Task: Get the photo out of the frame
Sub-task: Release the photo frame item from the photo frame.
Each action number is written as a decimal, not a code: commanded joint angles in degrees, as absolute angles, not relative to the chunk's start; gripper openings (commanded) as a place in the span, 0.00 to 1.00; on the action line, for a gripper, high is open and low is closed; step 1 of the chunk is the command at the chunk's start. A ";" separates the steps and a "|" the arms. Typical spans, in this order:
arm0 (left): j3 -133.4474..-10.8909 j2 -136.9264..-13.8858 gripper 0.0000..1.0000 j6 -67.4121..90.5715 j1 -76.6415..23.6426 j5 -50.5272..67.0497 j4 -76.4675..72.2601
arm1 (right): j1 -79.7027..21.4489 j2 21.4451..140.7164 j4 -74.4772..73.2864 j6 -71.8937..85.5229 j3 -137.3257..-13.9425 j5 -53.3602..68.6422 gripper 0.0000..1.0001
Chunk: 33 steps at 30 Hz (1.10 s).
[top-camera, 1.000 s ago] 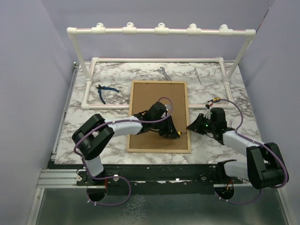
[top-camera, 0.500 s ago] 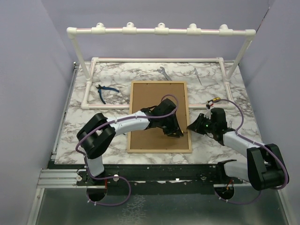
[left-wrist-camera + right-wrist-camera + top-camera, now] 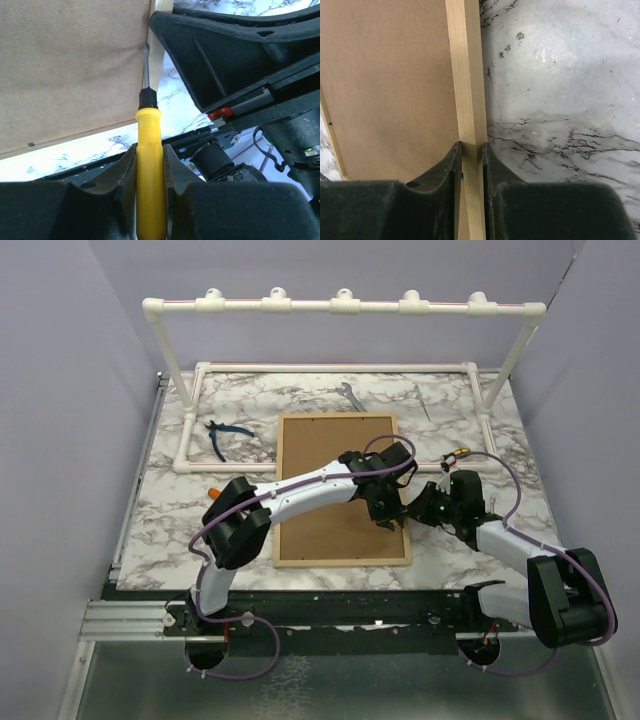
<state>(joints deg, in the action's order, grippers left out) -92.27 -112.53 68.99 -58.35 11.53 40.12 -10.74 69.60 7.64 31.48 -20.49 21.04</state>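
Left pincer (image 3: 388, 502) shifts rightward across large light-wood picture frame (image 3: 310, 455) lying back-up, gripping yellow-handled screwdriver (image 3: 149, 150), tip at backboard seam ahead; right pincer (image 3: 470, 155) clamps frame rail. Prying likely next; photo unseen, presumably inside.

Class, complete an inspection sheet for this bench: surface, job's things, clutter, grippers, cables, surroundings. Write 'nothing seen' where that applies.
Surface: marble table, flat.
Job's things: frame lies back up; photo not visible.
Clutter: pliers, wrench, beyond the frame.
Grippers: left gripper shut on yellow screwdriver, tip at the backing's edge; right gripper clamps the frame's wooden edge.
Cables: purple cable loops along each arm.
Surroundings: PVC rack, lavender walls.
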 commanded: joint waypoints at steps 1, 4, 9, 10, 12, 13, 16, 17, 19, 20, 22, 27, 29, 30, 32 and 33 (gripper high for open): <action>-103.86 -118.07 0.00 71.10 -61.43 6.54 41.30 | -13.11 69.08 8.48 35.62 -19.43 30.48 0.07; -112.61 -122.15 0.00 71.06 -62.24 3.21 49.33 | -13.42 69.08 8.72 35.71 -19.21 30.51 0.07; -123.39 -127.49 0.00 72.06 -63.27 1.90 57.47 | -13.62 68.92 8.89 35.73 -18.74 30.42 0.07; -123.76 -127.86 0.00 72.46 -63.28 2.42 57.50 | -13.62 68.88 8.94 35.70 -18.68 30.42 0.07; -124.36 -128.32 0.00 72.68 -63.34 2.56 57.39 | -13.62 68.78 8.92 35.76 -18.55 30.26 0.07; -124.44 -128.40 0.00 72.73 -63.32 2.61 57.32 | -13.62 68.69 8.96 35.70 -18.48 30.27 0.07; -124.53 -128.33 0.00 72.48 -63.29 2.67 57.16 | -13.62 68.56 8.88 35.79 -18.33 30.18 0.07; -124.46 -128.20 0.00 72.24 -63.28 2.62 57.14 | -13.62 68.56 8.76 35.73 -18.29 30.13 0.07; -124.08 -127.67 0.00 71.27 -63.14 2.53 57.25 | -13.62 68.40 8.12 35.54 -18.40 29.66 0.07; -123.30 -126.98 0.00 70.94 -62.92 2.02 57.30 | -13.62 68.24 7.41 35.35 -18.64 29.11 0.07; -120.08 -123.83 0.00 70.21 -62.28 0.51 56.86 | -13.62 67.77 5.98 35.58 -19.16 27.97 0.06; -104.05 -113.06 0.00 66.50 -58.43 -0.03 50.36 | -13.62 66.55 4.61 35.90 -19.75 26.13 0.07; -96.02 -107.96 0.00 62.81 -56.68 4.11 44.00 | -13.62 66.46 4.63 35.97 -19.79 25.73 0.08; -91.97 -105.51 0.00 60.68 -55.80 5.63 40.65 | -13.61 66.52 4.57 36.03 -19.90 25.62 0.08; -85.70 -101.19 0.00 57.41 -54.11 7.16 36.94 | -13.58 66.81 4.79 36.02 -19.99 25.62 0.08; -83.15 -99.43 0.00 55.46 -53.38 7.84 35.47 | -13.54 67.07 4.80 35.90 -20.11 25.77 0.08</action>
